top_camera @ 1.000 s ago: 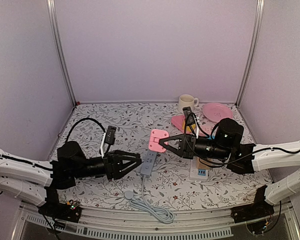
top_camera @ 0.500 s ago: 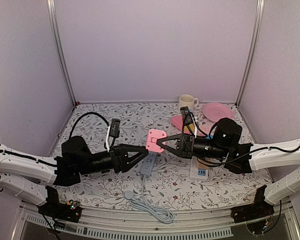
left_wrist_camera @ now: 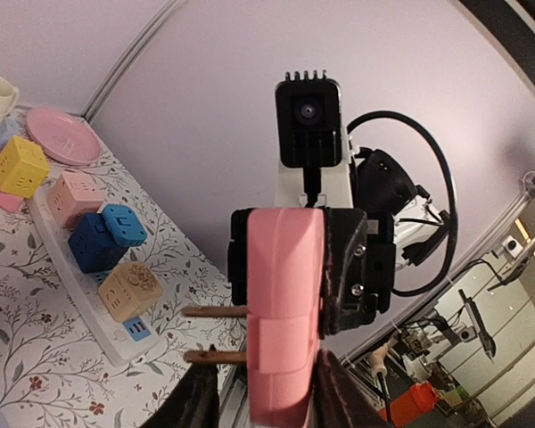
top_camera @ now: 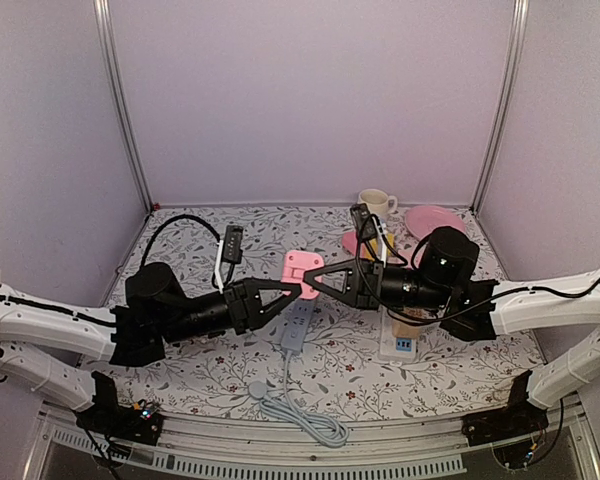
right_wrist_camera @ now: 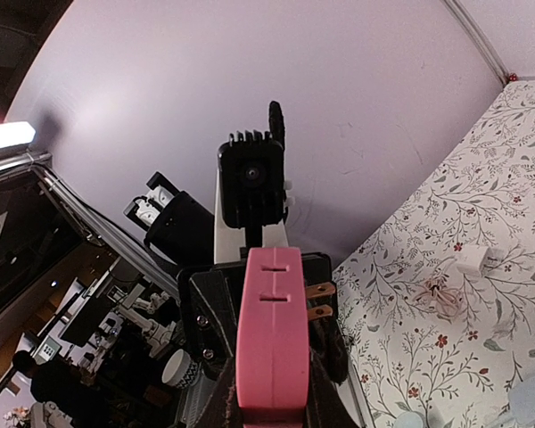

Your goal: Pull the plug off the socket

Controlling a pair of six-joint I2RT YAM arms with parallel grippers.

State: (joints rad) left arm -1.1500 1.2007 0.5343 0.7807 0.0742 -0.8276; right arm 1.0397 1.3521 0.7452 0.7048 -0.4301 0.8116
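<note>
The pink plug (top_camera: 298,268) hangs in the air above the table's middle, apart from the grey socket strip (top_camera: 298,328) that lies below it. My right gripper (top_camera: 310,277) is shut on the plug from the right. In the right wrist view the plug (right_wrist_camera: 272,303) fills the jaws, its two brass prongs (right_wrist_camera: 319,291) sticking out sideways. My left gripper (top_camera: 296,290) reaches in from the left. In the left wrist view its fingers straddle the plug (left_wrist_camera: 285,267): one finger touches it, the other stands off by the lower prong (left_wrist_camera: 216,357).
A white power strip (top_camera: 398,345) carrying coloured cube adapters lies under the right arm. A cream mug (top_camera: 375,205) and a pink plate (top_camera: 435,222) stand at the back right. The grey strip's cord (top_camera: 305,418) coils near the front edge.
My right gripper has carried the plug up and to the left. The left gripper has advanced to it and narrowed its jaws around it.
</note>
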